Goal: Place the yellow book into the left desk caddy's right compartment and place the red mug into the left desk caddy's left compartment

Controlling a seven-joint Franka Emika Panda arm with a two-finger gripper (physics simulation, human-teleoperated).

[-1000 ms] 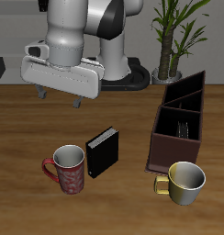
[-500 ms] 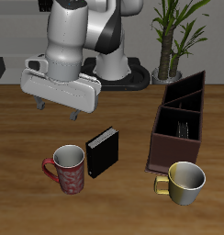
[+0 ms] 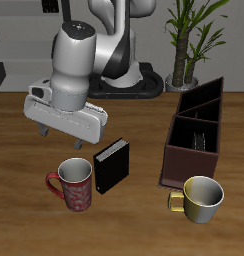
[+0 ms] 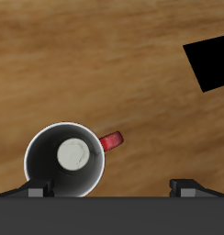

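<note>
Nearest the table's [image 3: 24, 225] front edge stand two mugs: the red mug [image 3: 73, 183], upright with its loop handle turned outward away from the black book [image 3: 111, 165], and, well apart from it, a gold mug [image 3: 199, 197] just in front of the left desk caddy [image 3: 195, 133]. The black book stands on edge just beside the red mug. Farther back, the tool [image 3: 67, 137] hangs above the table, close over the red mug; its fingers are spread apart and hold nothing. In the wrist view the red mug [image 4: 65, 160] shows its pale grey interior and red handle from directly above, by the left fingertip. The mug is judged rigid, moderately light, possibly glazed and slippery, and breakable; a grip across the rim wall would likely serve, away from the handle. Farthest back, a thin book appears to lie inside the caddy, and a potted plant [image 3: 186, 35] stands behind it.
</note>
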